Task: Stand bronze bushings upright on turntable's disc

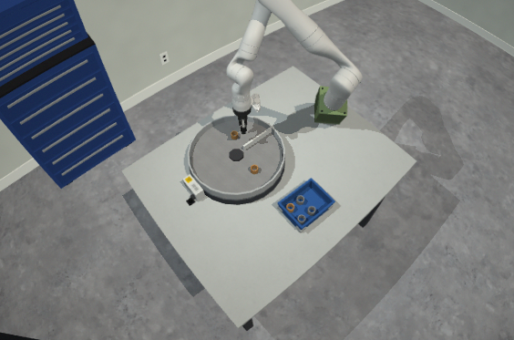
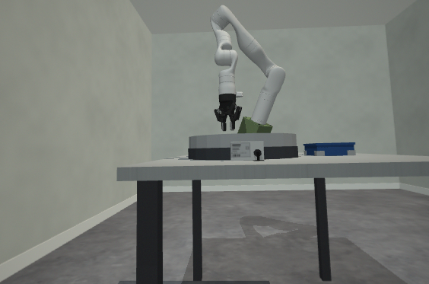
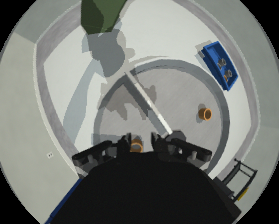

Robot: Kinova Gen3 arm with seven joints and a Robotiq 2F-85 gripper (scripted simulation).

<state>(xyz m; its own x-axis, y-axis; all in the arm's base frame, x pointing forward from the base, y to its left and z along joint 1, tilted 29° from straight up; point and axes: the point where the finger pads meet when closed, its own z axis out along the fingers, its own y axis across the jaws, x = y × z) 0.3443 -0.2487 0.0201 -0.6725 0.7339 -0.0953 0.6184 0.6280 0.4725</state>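
My gripper (image 1: 243, 130) (image 2: 228, 129) (image 3: 141, 137) is open and empty, with its fingers partly apart, above the far part of the turntable's disc (image 1: 214, 168) (image 3: 175, 90). A bronze bushing (image 1: 234, 137) (image 3: 135, 150) stands upright on the disc just beside and below the fingers. Another bronze bushing (image 1: 254, 171) (image 3: 202, 114) stands upright on the near right part of the disc. The blue crate (image 1: 321, 200) (image 2: 329, 149) holds one bronze bushing (image 1: 290, 211) and three steel bushings, at the back (image 1: 300, 202), right (image 1: 312, 212) and front (image 1: 302, 221). The exterior view shows no bushings.
A pale bar (image 1: 258, 139) (image 3: 149, 102) reaches from the turntable's raised rim (image 1: 282, 168) towards the dark hub (image 1: 236, 154), close to my gripper. A white control box (image 1: 193, 187) (image 2: 246, 151) stands at the turntable's front left. The green arm base (image 1: 329, 113) is at the back right.
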